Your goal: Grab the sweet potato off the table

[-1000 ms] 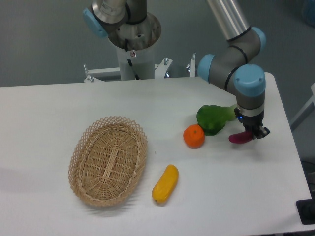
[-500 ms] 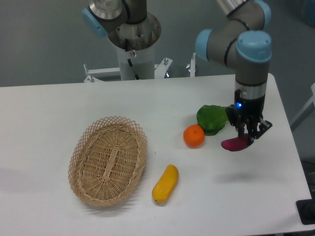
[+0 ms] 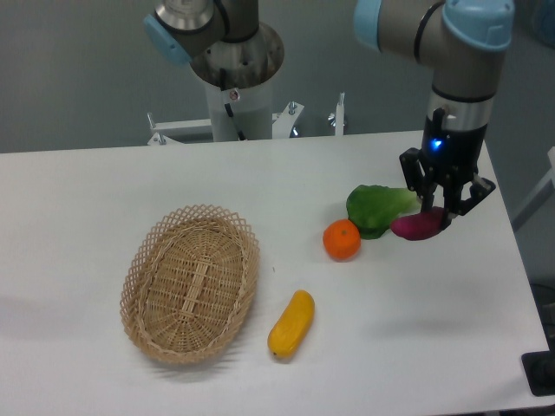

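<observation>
The black two-finger claw [image 3: 445, 211] stood in the right part of the frame, pointing down from a grey arm with pale blue joint caps. Its fingers were clamped on the small dark magenta tapered sweet potato [image 3: 418, 225], gripping the tuber's right end. The tuber's long axis ran roughly level across the frame, its free end pointing left, so most of it lay left of the grip. A faint shadow on the white flat counter [image 3: 104, 191], lower in the frame and apart from the tuber, indicated it was held clear of the surface.

Immediately left of the tuber lay a green leafy vegetable [image 3: 376, 208]; whether the two touched could not be determined, as they overlapped in this view. A round orange fruit [image 3: 342, 239] sat just left of and below the leaf. Further toward the lower centre lay a yellow-orange oblong vegetable [image 3: 291, 324], and at lower left an oval woven wicker basket [image 3: 191, 282].

Assessment: the pick appeared essentially achieved. The off-centre hold was the point of concern; the unsupported left end could droop or pivot if the lift proceeded abruptly.
</observation>
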